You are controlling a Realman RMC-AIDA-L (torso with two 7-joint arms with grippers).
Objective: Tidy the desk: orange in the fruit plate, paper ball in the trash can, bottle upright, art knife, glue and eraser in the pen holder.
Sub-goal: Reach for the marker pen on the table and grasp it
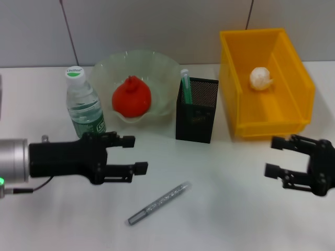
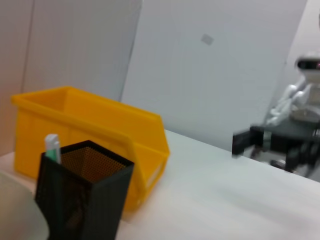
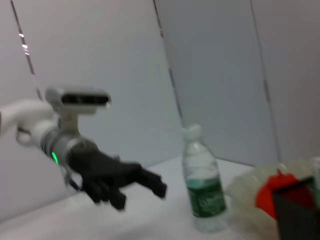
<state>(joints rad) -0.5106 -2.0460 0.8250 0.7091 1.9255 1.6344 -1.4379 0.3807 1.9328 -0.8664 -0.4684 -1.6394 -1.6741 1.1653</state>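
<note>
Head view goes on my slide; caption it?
Orange in fruit plate, bottle upright, art knife still on desk.

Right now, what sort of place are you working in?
Probably a lab's mock office desk: a plain white table against bare panel walls, with a mesh pen holder, a yellow trash can, a fruit plate, and another robot behind.

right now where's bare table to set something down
Bare table lies between the art knife and the right gripper, and in front of the trash can. It is crowded along the back: bottle, fruit plate, pen holder.
</note>
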